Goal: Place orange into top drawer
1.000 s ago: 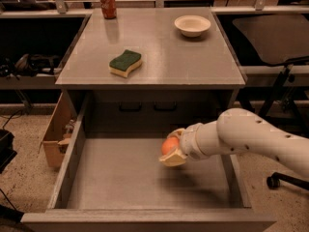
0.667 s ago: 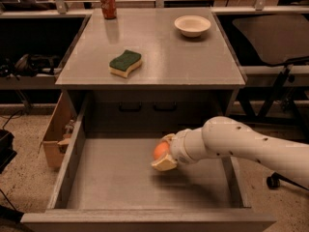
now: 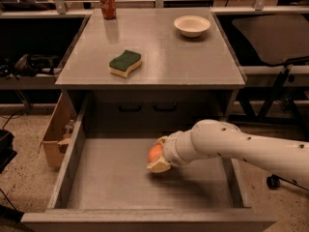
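The orange (image 3: 154,152) is a round orange fruit between the fingers of my gripper (image 3: 158,155), inside the open top drawer (image 3: 111,182). The gripper is opening around the orange near the middle of the drawer, low over its flat grey bottom; I cannot tell whether the fruit touches the bottom. My white arm (image 3: 241,146) reaches in from the right over the drawer's right wall. The drawer is pulled fully out of the grey cabinet (image 3: 154,47).
On the cabinet top lie a green-topped sponge (image 3: 125,63), a white bowl (image 3: 192,25) and a red soda can (image 3: 107,3). A cardboard box (image 3: 57,132) stands left of the drawer. A chair base (image 3: 285,100) is at the right.
The gripper has carried the orange leftward and a little lower inside the drawer, toward its middle. The arm has reached further in from the right.
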{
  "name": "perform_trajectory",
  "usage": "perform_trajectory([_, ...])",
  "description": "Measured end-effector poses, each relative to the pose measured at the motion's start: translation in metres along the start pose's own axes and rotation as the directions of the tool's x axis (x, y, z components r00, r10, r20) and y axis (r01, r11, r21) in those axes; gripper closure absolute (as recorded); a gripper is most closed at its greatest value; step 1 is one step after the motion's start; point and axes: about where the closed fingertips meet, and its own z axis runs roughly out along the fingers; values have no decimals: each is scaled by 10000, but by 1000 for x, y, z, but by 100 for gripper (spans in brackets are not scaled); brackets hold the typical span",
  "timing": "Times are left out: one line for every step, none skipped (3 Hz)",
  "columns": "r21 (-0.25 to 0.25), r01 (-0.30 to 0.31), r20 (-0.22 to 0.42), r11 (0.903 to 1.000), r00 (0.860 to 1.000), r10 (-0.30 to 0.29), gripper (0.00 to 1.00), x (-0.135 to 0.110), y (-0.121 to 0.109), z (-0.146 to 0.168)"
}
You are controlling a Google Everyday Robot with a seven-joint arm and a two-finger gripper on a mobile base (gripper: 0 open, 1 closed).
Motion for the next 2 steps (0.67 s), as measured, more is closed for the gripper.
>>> perform_trajectory([-1,1,0,10000,10000,-1,51,0,0,0])
perform_trajectory([-1,1,0,10000,10000,-1,27,0,0,0])
